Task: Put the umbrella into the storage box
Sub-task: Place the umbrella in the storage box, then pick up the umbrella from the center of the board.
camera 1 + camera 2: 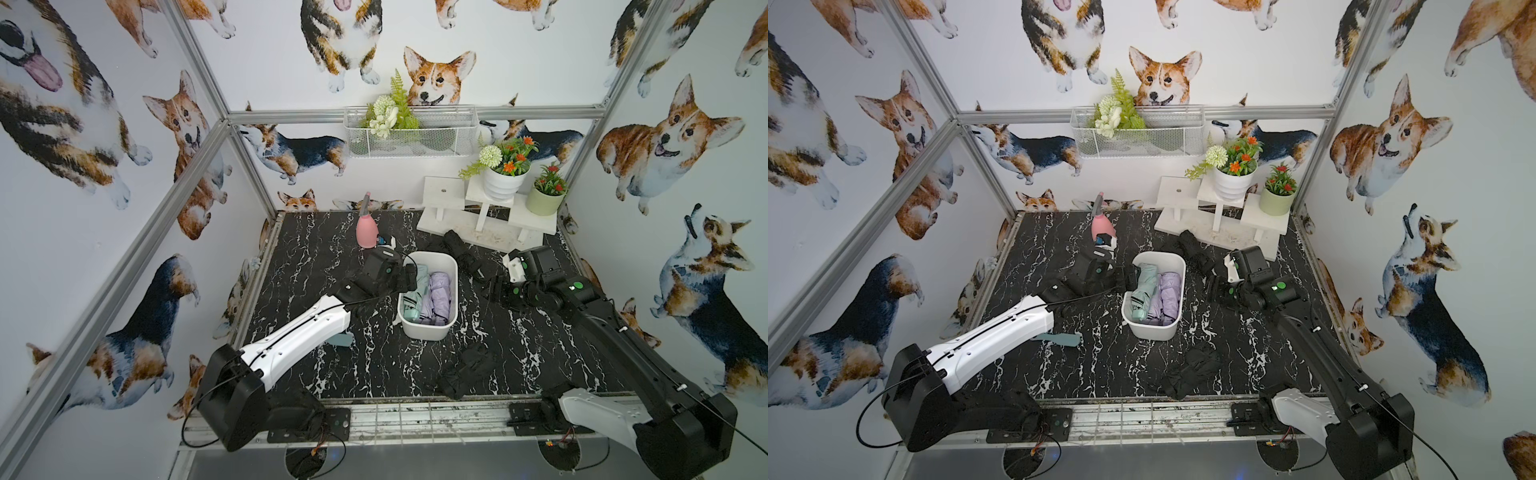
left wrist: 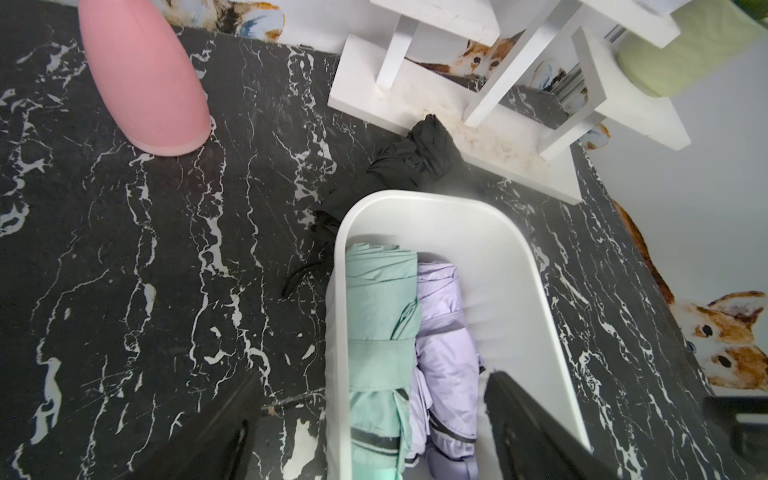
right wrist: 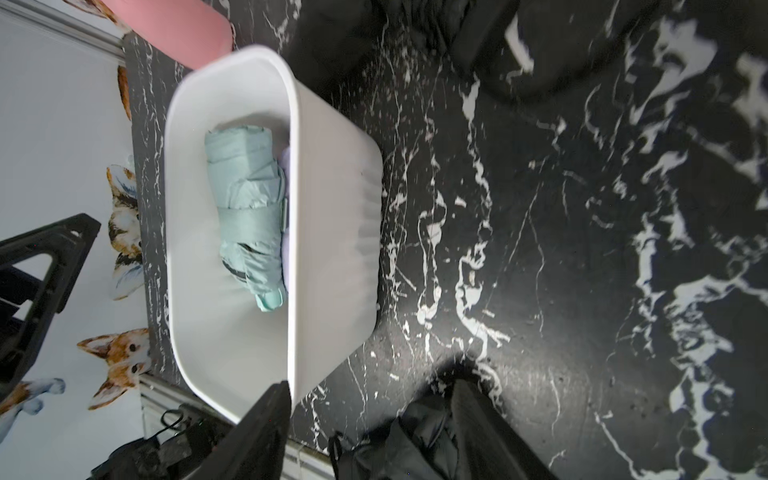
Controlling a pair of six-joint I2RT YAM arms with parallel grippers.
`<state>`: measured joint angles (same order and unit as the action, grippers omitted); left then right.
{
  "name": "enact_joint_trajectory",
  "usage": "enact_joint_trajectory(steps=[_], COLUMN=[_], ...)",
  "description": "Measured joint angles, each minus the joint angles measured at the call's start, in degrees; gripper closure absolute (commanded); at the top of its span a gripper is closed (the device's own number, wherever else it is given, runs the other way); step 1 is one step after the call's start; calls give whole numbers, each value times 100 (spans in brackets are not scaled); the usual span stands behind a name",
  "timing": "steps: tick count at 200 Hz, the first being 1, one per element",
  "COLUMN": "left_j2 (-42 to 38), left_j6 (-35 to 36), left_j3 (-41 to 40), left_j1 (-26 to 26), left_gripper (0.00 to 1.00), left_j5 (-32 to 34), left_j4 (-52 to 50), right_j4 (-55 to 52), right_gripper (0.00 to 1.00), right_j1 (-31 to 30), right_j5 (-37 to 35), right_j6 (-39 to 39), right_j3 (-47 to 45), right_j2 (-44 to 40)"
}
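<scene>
While a mint umbrella (image 1: 417,291) and a lilac umbrella (image 1: 439,295) lie side by side inside the storage box (image 1: 424,332), the left claw (image 2: 372,374) hangs wide open above them, empty. Farther back, the right claw (image 3: 372,384) hangs half-spread above the table, empty.
</scene>
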<state>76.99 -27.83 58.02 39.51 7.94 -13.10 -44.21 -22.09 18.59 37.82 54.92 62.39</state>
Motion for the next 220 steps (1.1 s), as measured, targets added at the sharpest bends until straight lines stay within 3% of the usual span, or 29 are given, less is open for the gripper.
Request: enact_joint_trajectory(steps=[31,66,141,173,220], left_j2=[-46,-229,-492,-592,-717], left_j6=[149,212,278,326,387], left_j3=[-149,-385,-616,-761,-850], left_j1=[-15,-101,-240,-310,-466], left_gripper=[11,11,11,11,11], left_j5=[-295,-415,-750,-857,-1014], left_j4=[87,219,435,494,533], right_j4=[-232,-592,-542,-205,487], right_gripper=[31,28,25,23,23], right_j1=[-192,-927,-1504,-1821,-2028], right_j5=[437,682,660,546,299], right_j6=[603,1443,3587,4194,4498], right_j3=[-463,-857,-2173,-2339,-2188], right_j2=[-70,-203,-1123,-933,-243])
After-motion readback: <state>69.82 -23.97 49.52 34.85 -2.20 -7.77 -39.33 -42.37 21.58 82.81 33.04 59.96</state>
